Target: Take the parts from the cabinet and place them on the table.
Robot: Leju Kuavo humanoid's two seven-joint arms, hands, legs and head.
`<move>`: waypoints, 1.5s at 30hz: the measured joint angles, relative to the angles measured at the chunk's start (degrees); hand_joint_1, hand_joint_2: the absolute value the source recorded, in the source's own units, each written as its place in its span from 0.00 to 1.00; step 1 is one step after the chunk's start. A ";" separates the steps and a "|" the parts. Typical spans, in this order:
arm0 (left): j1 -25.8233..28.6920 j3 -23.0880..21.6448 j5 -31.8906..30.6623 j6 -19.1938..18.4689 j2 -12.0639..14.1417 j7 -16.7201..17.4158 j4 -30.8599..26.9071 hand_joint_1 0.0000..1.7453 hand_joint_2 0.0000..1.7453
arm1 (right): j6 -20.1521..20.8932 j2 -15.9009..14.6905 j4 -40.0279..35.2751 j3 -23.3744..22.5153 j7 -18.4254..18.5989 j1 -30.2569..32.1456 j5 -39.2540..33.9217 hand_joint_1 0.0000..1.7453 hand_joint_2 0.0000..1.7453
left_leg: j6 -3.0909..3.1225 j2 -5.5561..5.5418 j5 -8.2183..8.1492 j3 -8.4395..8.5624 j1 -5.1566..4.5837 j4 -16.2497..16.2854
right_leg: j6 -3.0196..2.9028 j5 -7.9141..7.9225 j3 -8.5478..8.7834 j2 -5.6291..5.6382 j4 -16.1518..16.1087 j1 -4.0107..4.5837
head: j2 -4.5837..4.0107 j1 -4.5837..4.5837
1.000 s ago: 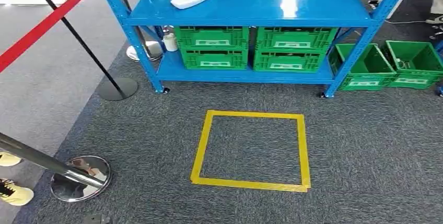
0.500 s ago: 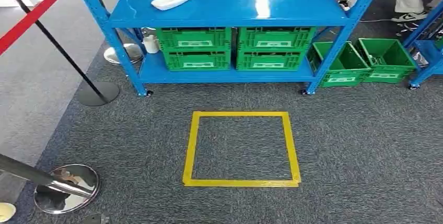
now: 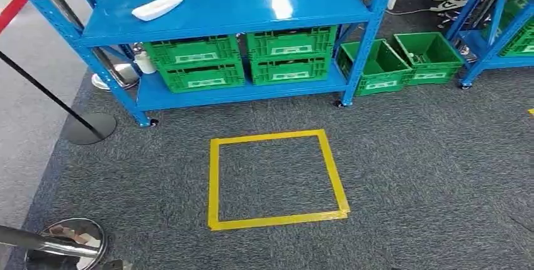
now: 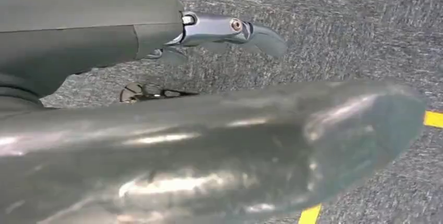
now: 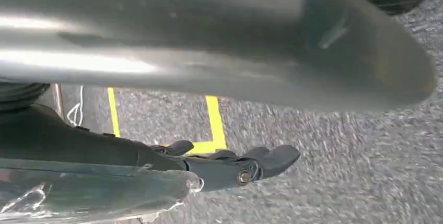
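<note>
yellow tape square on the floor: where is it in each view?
Head view: yellow tape square on the grey carpet, centre of picture, in front of the blue rack.
Left wrist view: two short pieces at the picture's edge, past the left hand.
Right wrist view: a corner beyond the right hand.
Shared landmark: the carpet.

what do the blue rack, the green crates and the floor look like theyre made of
Blue rack: likely painted metal, glossy, with a bright glare on its top shelf and punched uprights.
Green crates: probably moulded plastic, ribbed walls.
Floor: dark grey carpet, matte and speckled.
</note>
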 joint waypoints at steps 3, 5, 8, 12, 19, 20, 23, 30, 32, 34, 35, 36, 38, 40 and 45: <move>-0.25 -0.02 0.00 -0.02 -0.09 0.00 0.02 0.00 0.00 | 0.11 0.00 0.00 0.00 0.13 -0.09 0.00 0.00 0.00 | 0.44 -0.55 1.81 3.39 0.08 -7.80 | 0.94 -0.06 -0.29 0.54 0.16 0.37 | 0.00 -0.11; -0.14 0.00 0.00 -0.02 -0.22 0.00 0.02 0.00 0.00 | 0.13 -0.04 0.00 0.00 0.15 0.08 0.00 0.00 0.00 | 0.02 -0.56 2.13 3.35 0.15 -8.11 | -0.15 -0.17 -0.36 0.42 -0.02 0.49 | 0.00 -0.02; -0.16 0.00 0.00 -0.02 -0.22 0.00 0.02 0.00 0.00 | 0.22 0.02 0.04 0.00 0.28 0.15 0.00 0.00 0.00 | 0.52 -0.59 2.15 3.37 0.04 -8.10 | 0.86 0.35 -0.07 0.41 -0.90 0.41 | 0.00 0.00; -0.17 -0.02 0.00 -0.02 -0.22 0.00 0.02 0.00 0.00 | 0.39 0.02 0.04 0.00 0.44 0.17 0.00 0.00 0.00 | 1.04 -0.59 2.21 3.36 -0.07 -8.09 | 1.53 0.76 0.43 0.42 -1.45 0.28 | 0.00 -0.04; -0.28 -0.11 -0.07 -0.07 -0.17 0.00 0.02 0.00 0.00 | 2.32 0.02 0.04 0.00 0.66 0.15 0.17 0.00 0.00 | 1.24 -0.60 2.28 3.35 -0.11 -8.10 | 1.74 0.88 0.44 0.42 -1.55 0.26 | 0.00 -0.07; -0.30 -0.11 -0.07 -0.07 -0.17 0.00 0.02 0.00 0.00 | 2.47 0.02 0.04 0.00 0.68 0.15 0.18 0.00 0.00 | 1.25 -0.60 2.29 3.36 -0.11 -8.10 | 1.74 0.88 0.44 0.42 -1.55 0.26 | 0.00 -0.07; -0.37 -0.13 -0.13 -0.07 -0.13 0.00 0.02 0.00 0.00 | 3.04 0.00 0.04 0.00 0.66 0.14 0.24 0.00 0.00 | 1.32 -0.60 2.38 3.36 -0.09 -8.13 | 1.74 0.88 0.43 0.42 -1.53 0.28 | 0.00 -0.07; -0.56 -0.13 -0.15 -0.20 -0.13 0.02 0.02 0.00 0.00 | 3.28 -0.02 0.04 0.00 0.63 0.04 0.26 0.00 0.00 | 1.34 -0.60 2.43 3.36 -0.08 -8.15 | 1.80 0.93 0.43 0.42 -1.52 0.29 | 0.00 -0.07; -0.57 -0.13 -0.15 -0.22 -0.13 0.02 0.02 0.00 0.00 | 3.28 -0.02 0.04 0.00 0.63 0.03 0.26 0.00 0.00 | 1.34 -0.60 2.43 3.36 -0.08 -8.15 | 1.81 0.93 0.44 0.42 -1.53 0.28 | 0.00 -0.07; -0.57 -0.13 -0.15 -0.20 -0.13 0.02 0.02 0.00 0.00 | 3.28 -0.02 0.04 0.00 0.63 0.02 0.26 0.00 0.00 | 1.34 -0.60 2.43 3.36 -0.09 -8.15 | 1.81 0.93 0.44 0.42 -1.53 0.28 | 0.00 -0.07; -0.58 -0.13 -0.15 -0.22 -0.13 0.02 0.02 0.00 0.00 | 3.28 -0.02 0.04 0.00 0.63 0.02 0.26 0.00 0.00 | 1.34 -0.60 2.43 3.36 -0.09 -8.15 | 1.81 0.94 0.44 0.42 -1.53 0.28 | 0.00 -0.07; -0.58 -0.13 -0.15 -0.20 -0.13 0.02 0.02 0.00 0.00 | 3.30 -0.02 0.04 0.00 0.63 0.02 0.26 0.00 0.00 | 1.34 -0.60 2.43 3.36 -0.09 -8.14 | 1.82 0.94 0.44 0.42 -1.53 0.28 | 0.00 -0.07; -0.58 -0.13 -0.15 -0.22 -0.13 0.02 0.02 0.00 0.00 | 3.56 -0.02 0.04 0.00 0.48 0.02 0.26 0.00 0.00 | 1.34 -0.60 2.43 3.36 -0.09 -8.15 | 1.82 0.94 0.44 0.42 -1.53 0.28 | 0.00 -0.07; -0.58 -0.13 -0.15 -0.22 -0.13 0.02 0.02 0.00 0.00 | 3.87 -0.02 0.04 0.00 0.33 0.01 0.24 0.00 0.00 | 1.34 -0.60 2.43 3.36 -0.09 -8.15 | 1.82 0.94 0.44 0.42 -1.53 0.28 | 0.00 -0.07; -0.58 -0.15 -0.15 -0.26 -0.13 0.70 0.02 0.00 1.00 | 4.02 -0.07 0.04 0.00 0.46 0.01 0.09 0.00 0.00 | 1.35 -0.60 2.43 3.36 -0.09 -8.15 | 1.82 0.94 0.43 0.42 -1.53 0.28 | 0.00 -0.07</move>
